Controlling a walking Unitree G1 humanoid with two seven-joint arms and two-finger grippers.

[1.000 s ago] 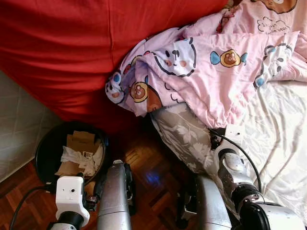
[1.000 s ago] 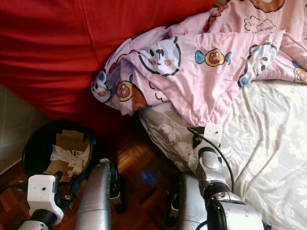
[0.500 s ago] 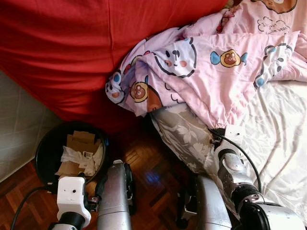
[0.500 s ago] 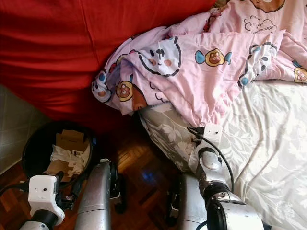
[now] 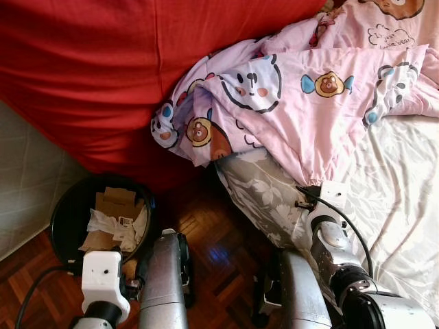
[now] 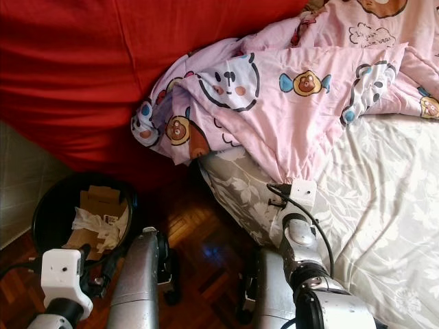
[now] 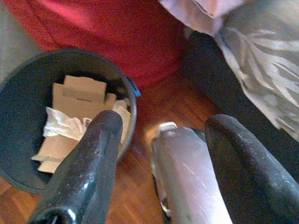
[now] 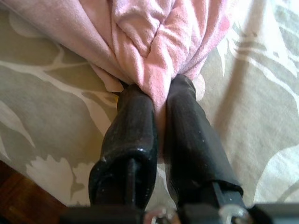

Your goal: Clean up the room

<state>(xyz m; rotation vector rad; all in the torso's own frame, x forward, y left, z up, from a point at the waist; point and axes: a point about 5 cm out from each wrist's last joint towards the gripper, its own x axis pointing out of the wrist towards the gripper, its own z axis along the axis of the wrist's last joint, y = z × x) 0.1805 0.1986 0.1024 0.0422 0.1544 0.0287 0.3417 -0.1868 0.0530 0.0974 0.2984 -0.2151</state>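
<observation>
The pink cartoon-print blanket [image 5: 309, 89] lies bunched across the bed [image 5: 405, 199] near its corner, spilling toward the red fabric [image 5: 103, 75], and its lower hem is pinched between the closed fingers of the right tool [image 8: 159, 116]. Compared with a second ago, that tool has barely moved on the floral sheet [image 6: 384, 205] and the hem is still between its fingers, so the grip looks secure and the spreading of the blanket can probably begin. The left tool [image 7: 159, 154], its fingers apart and empty, hangs over the wooden floor [image 5: 206, 233] beside the black waste bin [image 5: 68, 212] holding cardboard and paper.
</observation>
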